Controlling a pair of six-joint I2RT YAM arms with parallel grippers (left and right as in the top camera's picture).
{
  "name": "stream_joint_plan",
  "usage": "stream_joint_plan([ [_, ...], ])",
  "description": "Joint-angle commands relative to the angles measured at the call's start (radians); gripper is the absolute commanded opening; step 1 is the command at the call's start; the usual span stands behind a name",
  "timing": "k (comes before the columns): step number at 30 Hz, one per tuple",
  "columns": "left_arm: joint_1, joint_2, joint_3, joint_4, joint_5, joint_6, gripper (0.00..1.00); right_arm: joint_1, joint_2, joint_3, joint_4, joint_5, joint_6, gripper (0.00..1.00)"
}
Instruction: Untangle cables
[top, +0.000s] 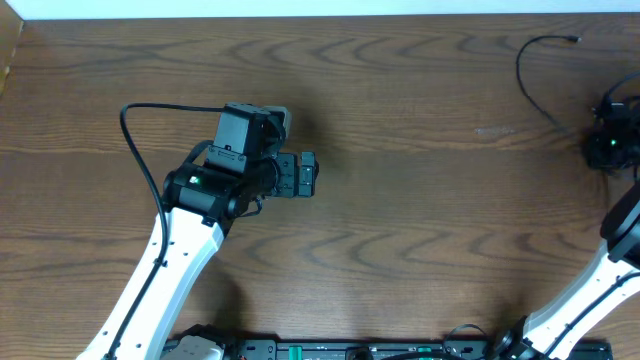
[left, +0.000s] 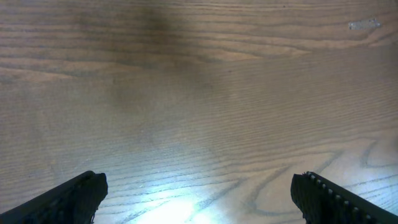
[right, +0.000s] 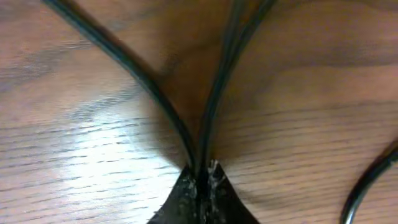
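Note:
A thin black cable (top: 527, 75) curves across the table's far right, its small plug end near the back edge. My right gripper (top: 610, 135) sits at the right edge over the cable's other part. In the right wrist view its fingers (right: 202, 180) are shut on the cables (right: 214, 93), which fan out from the tips in several thin black strands. Another strand (right: 367, 183) curves at the lower right. My left gripper (top: 308, 175) is open and empty over bare wood at the table's middle left, its fingertips (left: 199, 196) wide apart, far from the cables.
The thicker black lead (top: 140, 130) of the left arm loops at the left. The wooden table (top: 420, 200) reaches a white edge at the back. A dark rail (top: 350, 350) with the arm bases lies along the front edge.

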Motion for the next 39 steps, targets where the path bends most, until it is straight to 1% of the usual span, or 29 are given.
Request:
stream_joint_plan([
  [1, 0.002, -0.005, 0.009, -0.003, 0.0, 0.019, 1.0, -0.021, 0.021, -0.032, 0.0, 0.024, 0.091, 0.01],
  [3, 0.002, -0.005, 0.009, -0.003, 0.0, 0.019, 1.0, -0.024, 0.013, -0.03, -0.003, 0.024, 0.144, 0.01],
  [6, 0.002, -0.005, 0.009, -0.003, 0.0, 0.019, 1.0, -0.028, -0.008, -0.004, -0.006, 0.024, 0.265, 0.01],
  [8, 0.002, -0.005, 0.009, -0.003, 0.0, 0.019, 1.0, -0.03, -0.038, 0.043, -0.014, 0.024, 0.311, 0.01],
  [10, 0.002, -0.005, 0.009, -0.003, 0.0, 0.019, 1.0, -0.031, -0.068, 0.084, -0.021, 0.024, 0.325, 0.01],
  [14, 0.002, -0.005, 0.009, -0.003, 0.0, 0.019, 1.0, -0.038, -0.149, 0.208, -0.026, 0.024, 0.33, 0.01],
  [19, 0.002, -0.005, 0.009, -0.007, 0.0, 0.019, 1.0, -0.076, -0.235, 0.443, -0.004, 0.024, 0.338, 0.01],
  [20, 0.002, -0.005, 0.009, -0.011, 0.0, 0.019, 1.0, -0.102, -0.238, 0.517, 0.006, 0.045, 0.378, 0.01],
  [22, 0.002, -0.005, 0.009, -0.011, 0.0, 0.019, 1.0, -0.133, -0.238, 0.575, 0.015, 0.068, 0.426, 0.01],
  [25, 0.002, -0.005, 0.009, -0.011, 0.0, 0.019, 1.0, -0.201, -0.238, 0.621, 0.036, 0.084, 0.51, 0.01],
  [28, 0.002, -0.005, 0.009, -0.011, 0.0, 0.019, 1.0, -0.28, -0.236, 0.62, 0.033, 0.079, 0.578, 0.01],
  [31, 0.002, -0.005, 0.009, -0.011, 0.0, 0.019, 1.0, -0.328, -0.228, 0.62, 0.003, 0.075, 0.579, 0.01],
  [36, 0.002, -0.005, 0.009, -0.01, 0.0, 0.019, 1.0, -0.352, -0.201, 0.616, -0.045, 0.072, 0.597, 0.02],
  [37, 0.002, -0.005, 0.008, -0.011, 0.0, 0.019, 1.0, -0.352, -0.197, 0.614, -0.052, 0.072, 0.609, 0.06],
  [39, 0.001, -0.005, 0.009, -0.011, 0.0, 0.019, 1.0, -0.352, -0.185, 0.613, -0.074, 0.073, 0.655, 0.55],
])
